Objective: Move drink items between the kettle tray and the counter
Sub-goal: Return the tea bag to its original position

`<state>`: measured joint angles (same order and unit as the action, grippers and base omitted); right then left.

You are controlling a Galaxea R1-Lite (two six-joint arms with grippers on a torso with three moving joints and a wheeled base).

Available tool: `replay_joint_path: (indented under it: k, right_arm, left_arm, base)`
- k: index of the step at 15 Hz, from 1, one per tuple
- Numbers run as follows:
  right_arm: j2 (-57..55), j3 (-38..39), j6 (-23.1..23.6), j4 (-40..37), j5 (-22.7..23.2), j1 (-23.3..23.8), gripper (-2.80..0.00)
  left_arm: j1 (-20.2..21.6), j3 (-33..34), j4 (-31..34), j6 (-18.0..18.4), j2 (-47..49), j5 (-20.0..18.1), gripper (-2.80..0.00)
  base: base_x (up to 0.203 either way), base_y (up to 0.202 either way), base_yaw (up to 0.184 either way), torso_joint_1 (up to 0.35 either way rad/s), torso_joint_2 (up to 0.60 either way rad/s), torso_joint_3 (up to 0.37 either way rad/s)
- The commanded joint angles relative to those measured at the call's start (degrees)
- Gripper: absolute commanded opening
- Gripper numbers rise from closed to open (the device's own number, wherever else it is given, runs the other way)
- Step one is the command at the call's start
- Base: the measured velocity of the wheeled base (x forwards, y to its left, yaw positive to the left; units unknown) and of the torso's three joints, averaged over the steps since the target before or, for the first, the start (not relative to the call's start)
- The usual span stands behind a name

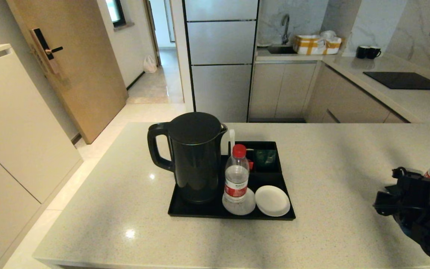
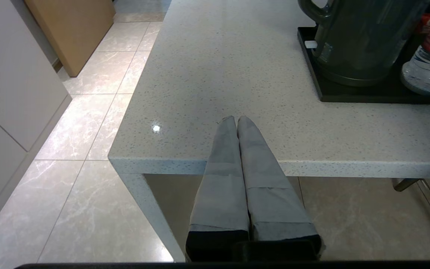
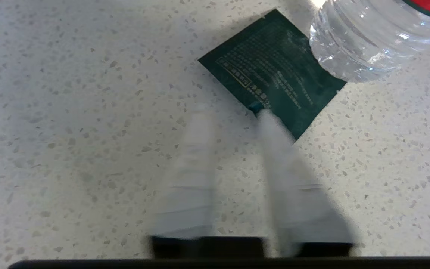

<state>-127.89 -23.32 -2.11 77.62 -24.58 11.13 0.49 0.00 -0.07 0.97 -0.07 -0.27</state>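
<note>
Drink items are seen in two places: on the black kettle tray [image 1: 177, 209], which rests on the pale speckled bench [image 1: 106, 209], and on the bench itself at the far right. At the left of the tray the tall black kettle [image 1: 194, 157] stands upright. Just beside it, on a round white coaster [image 1: 248, 207], a water bottle with a red cap [image 1: 236, 173] is placed upright, and a second white coaster [image 1: 273, 200] lies to its right. A dark green sachet [image 1: 266, 157] is seen in a small compartment at the tray's far end. The left gripper [image 2: 236, 118] is held low at the near edge of the bench, left of the tray, its fingers [image 2: 222, 179] pressed together. At the far right the right gripper [image 3: 233, 112] is lowered over another dark green sachet [image 3: 274, 78] lying flat on the bench, with its fingers [image 3: 196, 168] slightly apart and one tip at the sachet's edge; a second clear bottle [image 3: 364, 41] stands at the sachet's corner.
</note>
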Motion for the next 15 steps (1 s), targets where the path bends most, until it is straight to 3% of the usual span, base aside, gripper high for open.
replay_joint_path:
  k: [1,7,15]
  right_arm:
    - [-0.8,-0.3,-0.1,0.5,-0.1,0.0,0.00]
    - [-0.7,-1.7,0.0,1.1,-1.3,0.1,0.00]
    - [-2.7,-4.6,2.6,1.6,-2.7,3.5,0.00]
  left_arm:
    - [0.1,0.1,0.0,0.0,0.1,0.0,-2.80]
    - [0.0,0.1,0.0,0.0,0.1,0.0,-2.80]
    - [0.0,0.1,0.0,0.0,0.1,0.0,-2.80]
  base:
    - [0.000,0.000,0.000,0.000,0.00,0.000]
    - [0.000,0.000,0.000,0.000,0.00,0.000]
    - [0.000,0.000,0.000,0.000,0.00,0.000]
